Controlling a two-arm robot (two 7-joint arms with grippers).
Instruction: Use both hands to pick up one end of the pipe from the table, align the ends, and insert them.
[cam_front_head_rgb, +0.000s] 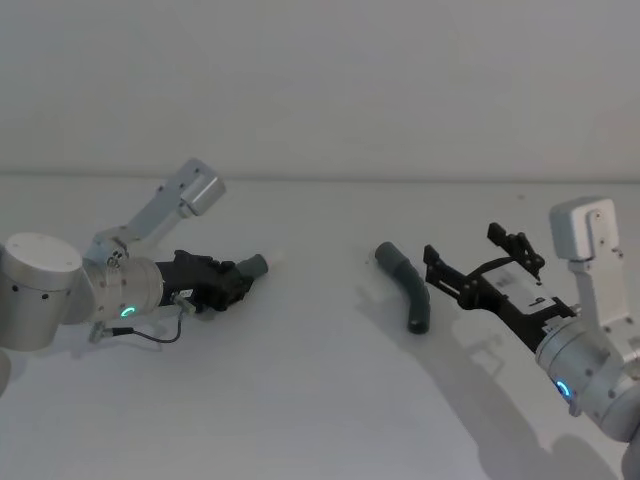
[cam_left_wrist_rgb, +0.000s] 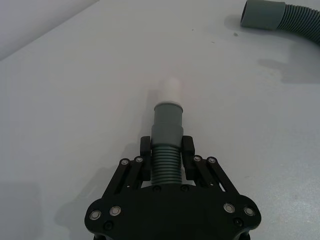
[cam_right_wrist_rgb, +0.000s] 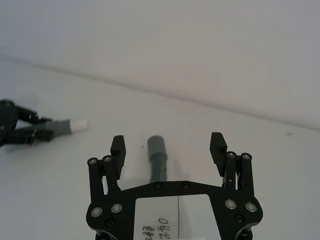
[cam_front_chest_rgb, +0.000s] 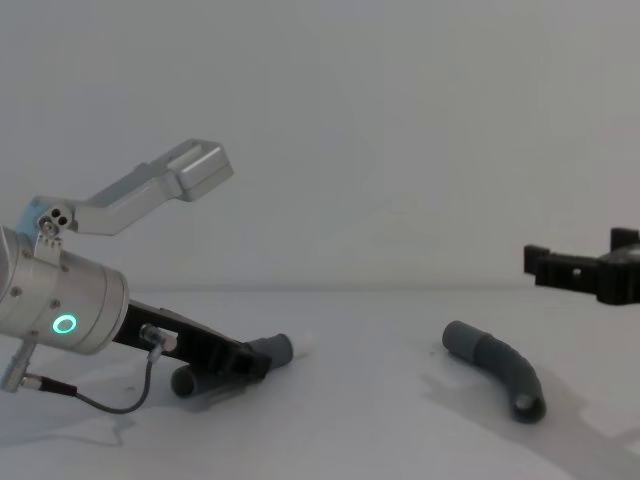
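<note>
Nearest, the left gripper (cam_left_wrist_rgb: 166, 146) clamps the white-tipped piece (cam_left_wrist_rgb: 167, 122) by its ribs (cam_left_wrist_rgb: 166, 165) close to the table (cam_front_head_rgb: 300, 400), while the right gripper (cam_right_wrist_rgb: 168, 144) hangs spread wide just short of the socket piece (cam_front_head_rgb: 408, 285) lying farther out (light, likely bendy mid-length, so take its stiff collar (cam_front_head_rgb: 388, 254)).

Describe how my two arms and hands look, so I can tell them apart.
Both hands are black two-finger linkages with silver screws, on silver-grey cylindrical wrists with a glowing ring. The left hand has a thin black cable looping from its wrist; the right hand carries a white handwritten label.
</note>
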